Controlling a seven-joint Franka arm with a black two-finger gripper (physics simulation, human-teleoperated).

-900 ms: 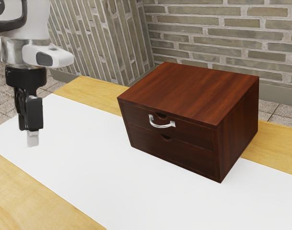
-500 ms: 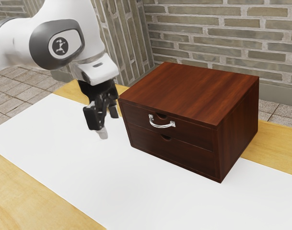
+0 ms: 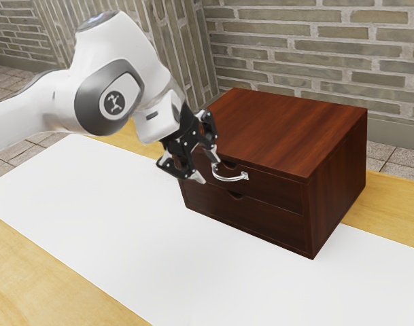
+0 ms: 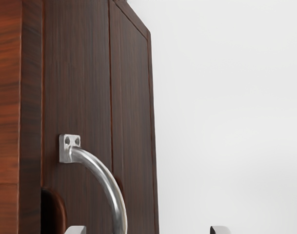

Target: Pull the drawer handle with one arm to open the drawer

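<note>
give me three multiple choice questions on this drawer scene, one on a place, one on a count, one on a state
1. Where is the curved silver metal handle fixed?
A upper drawer
B lower drawer
C side panel

2. How many drawer fronts has the dark reddish wooden cabinet?
A one
B two
C four

3. The black two-finger end effector is:
A shut on the handle
B shut, empty
C open by the handle

Key:
1 A, the handle sits on the top front.
2 B, two fronts are stacked.
3 C, in the wrist view the fingertips stand wide apart.
</note>
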